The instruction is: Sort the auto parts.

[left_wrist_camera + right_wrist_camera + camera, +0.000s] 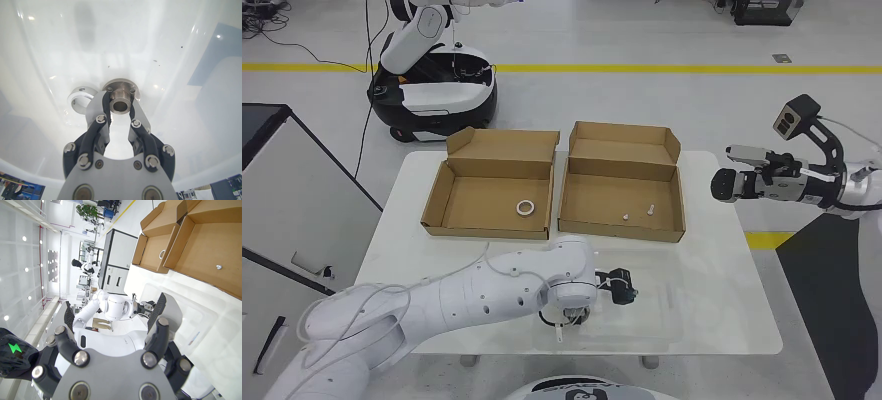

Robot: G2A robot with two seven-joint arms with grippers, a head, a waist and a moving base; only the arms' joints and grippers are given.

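Observation:
My left gripper (119,97) is shut on the neck of a bronze-grey flanged bushing (121,84), whose flange sits low against the floor of a clear plastic tray (170,56). A silver shaft collar (81,100) lies right beside the bushing, touching one finger. From above, the left gripper (620,285) is over the tray (682,300) at the table's front. My right gripper (115,303) stands open and empty, held off the table's right side (722,185).
Two open cardboard boxes stand at the back of the table. The left box (487,195) holds a white ring (526,207); the right box (622,195) holds two small white parts (625,215) (650,209). Another robot (437,85) stands behind the table.

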